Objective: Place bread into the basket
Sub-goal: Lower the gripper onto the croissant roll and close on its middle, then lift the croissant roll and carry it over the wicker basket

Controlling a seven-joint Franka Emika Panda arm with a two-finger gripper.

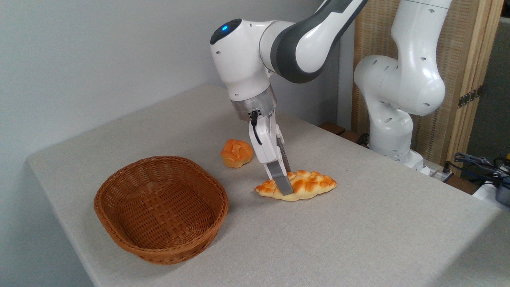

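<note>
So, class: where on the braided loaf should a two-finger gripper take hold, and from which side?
Probably across the braided loaf's wide middle, from above: it lies flat on the table, long and pointed, so its ends taper. The gripper straddles it there.

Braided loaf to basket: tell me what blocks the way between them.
Nothing visible does. The braided loaf lies on the table right of the basket, with only bare cloth between them. The round bun sits farther back, off that line. The gripper is already down at the loaf.

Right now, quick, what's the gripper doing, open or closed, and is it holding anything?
Gripper: down over the bread, a finger on each side of the loaf, which lies on the table. Whether it has clamped cannot be told.
</note>
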